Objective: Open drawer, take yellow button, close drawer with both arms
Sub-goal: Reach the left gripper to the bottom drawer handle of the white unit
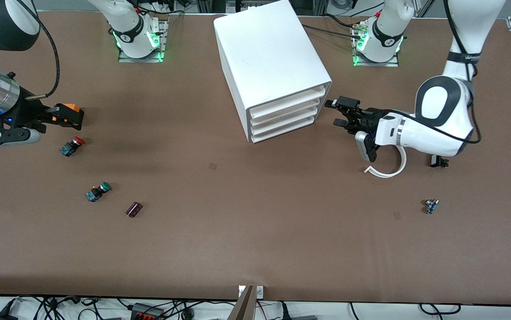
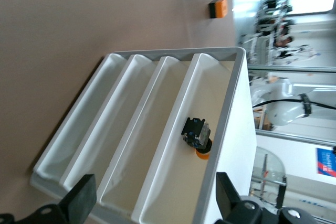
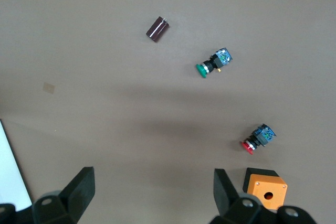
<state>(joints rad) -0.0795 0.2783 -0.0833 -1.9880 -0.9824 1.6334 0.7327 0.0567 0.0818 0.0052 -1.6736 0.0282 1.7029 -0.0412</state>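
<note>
The white cabinet [image 1: 273, 62] stands at the middle of the table's robot side, with its stacked drawers pushed in. The topmost drawer [image 1: 287, 102] [image 2: 210, 93] holds the button [image 2: 197, 136] with the orange cap. This button is hidden in the front view. My left gripper [image 1: 335, 113] [image 2: 155, 195] hovers open just in front of the drawer fronts, nothing between its fingers. My right gripper [image 1: 47, 119] [image 3: 152, 184] hangs open and empty over the table at the right arm's end, beside an orange box [image 1: 69, 110] [image 3: 265, 188].
A red-capped button [image 1: 72, 146] [image 3: 257, 139], a green-capped button [image 1: 97, 191] [image 3: 214, 62] and a dark maroon cylinder [image 1: 133, 209] [image 3: 157, 29] lie toward the right arm's end. A white curved strip [image 1: 389, 171] and a small blue part [image 1: 431, 206] lie under and near the left arm.
</note>
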